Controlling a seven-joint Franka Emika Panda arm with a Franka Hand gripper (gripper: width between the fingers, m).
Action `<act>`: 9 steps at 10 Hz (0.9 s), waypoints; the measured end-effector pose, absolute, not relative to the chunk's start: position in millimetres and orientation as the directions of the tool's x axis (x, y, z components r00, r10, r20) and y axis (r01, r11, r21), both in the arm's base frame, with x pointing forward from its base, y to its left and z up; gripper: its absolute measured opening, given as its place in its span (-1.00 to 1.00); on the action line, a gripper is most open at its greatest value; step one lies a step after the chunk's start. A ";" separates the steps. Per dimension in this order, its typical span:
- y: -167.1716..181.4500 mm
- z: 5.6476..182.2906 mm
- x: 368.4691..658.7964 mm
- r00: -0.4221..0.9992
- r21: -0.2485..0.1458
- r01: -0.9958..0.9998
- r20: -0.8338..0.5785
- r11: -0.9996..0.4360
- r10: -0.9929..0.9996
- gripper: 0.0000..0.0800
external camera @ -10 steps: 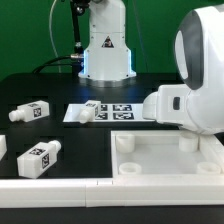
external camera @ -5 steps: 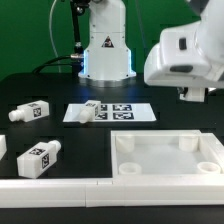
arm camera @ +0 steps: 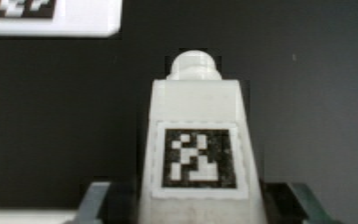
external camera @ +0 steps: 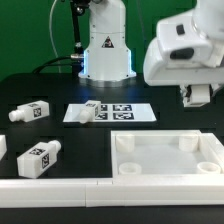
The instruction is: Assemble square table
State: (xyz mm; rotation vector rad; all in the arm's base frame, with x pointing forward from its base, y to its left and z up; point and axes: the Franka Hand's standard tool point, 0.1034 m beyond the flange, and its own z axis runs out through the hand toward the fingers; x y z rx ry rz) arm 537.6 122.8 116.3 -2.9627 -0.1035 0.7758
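Aloft, the gripper (arm camera: 194, 203) pinches a tagged white leg (arm camera: 195, 120) between its fingers.
Below it, the square tabletop (external camera: 165, 138) lies at the exterior view's near right; two loose legs (external camera: 32, 111) (external camera: 40, 157) rest at that view's left, with the marker board (external camera: 125, 112) farther back, centre.

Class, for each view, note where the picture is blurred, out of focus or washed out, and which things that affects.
Exterior view: the arm close to the lens is smeared, while the marker board looks fairly crisp; the white square slab is washed out along its rim. Wrist view: soft throughout, the tag on the leg in the hand fuzzy.
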 end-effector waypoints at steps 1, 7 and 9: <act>121.2 127.1 556.4 0.910 -0.100 0.050 -0.405 -0.994 0.087 -0.29; 114.8 124.4 594.9 0.989 -0.084 0.144 0.022 -0.986 0.143 -0.28; 116.4 132.3 612.9 0.964 -0.053 0.186 0.203 -0.981 0.172 -0.28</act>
